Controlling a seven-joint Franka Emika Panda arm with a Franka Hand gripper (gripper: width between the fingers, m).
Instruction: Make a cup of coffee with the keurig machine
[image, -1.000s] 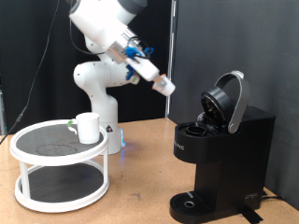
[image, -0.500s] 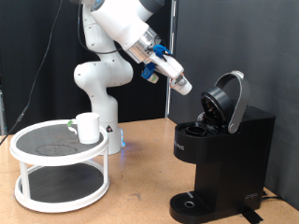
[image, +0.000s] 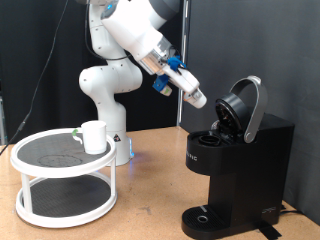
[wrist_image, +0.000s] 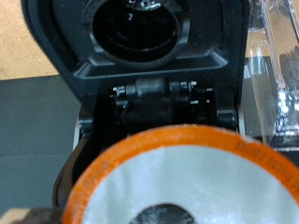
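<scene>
My gripper (image: 196, 97) is in the air, just to the exterior view's left of the keurig machine's (image: 240, 165) raised lid (image: 244, 108). It is shut on a small white coffee pod (image: 200, 100). In the wrist view the pod (wrist_image: 187, 182) fills the near part of the picture, with an orange rim and a silver foil top. Behind it the keurig's open lid (wrist_image: 140, 33) and dark pod chamber (wrist_image: 149, 103) show. The white cup (image: 94, 136) stands on the top shelf of a white round stand (image: 40, 172) at the exterior view's left, far from the gripper.
The robot's white base (image: 105, 100) stands behind the stand on the wooden table (image: 150, 205). Black curtains hang behind. The keurig's round drip base (image: 205, 215) holds nothing.
The gripper with the pod has moved to the exterior view's right and slightly down, closer to the keurig's open lid. The cup and the machine have not moved.
</scene>
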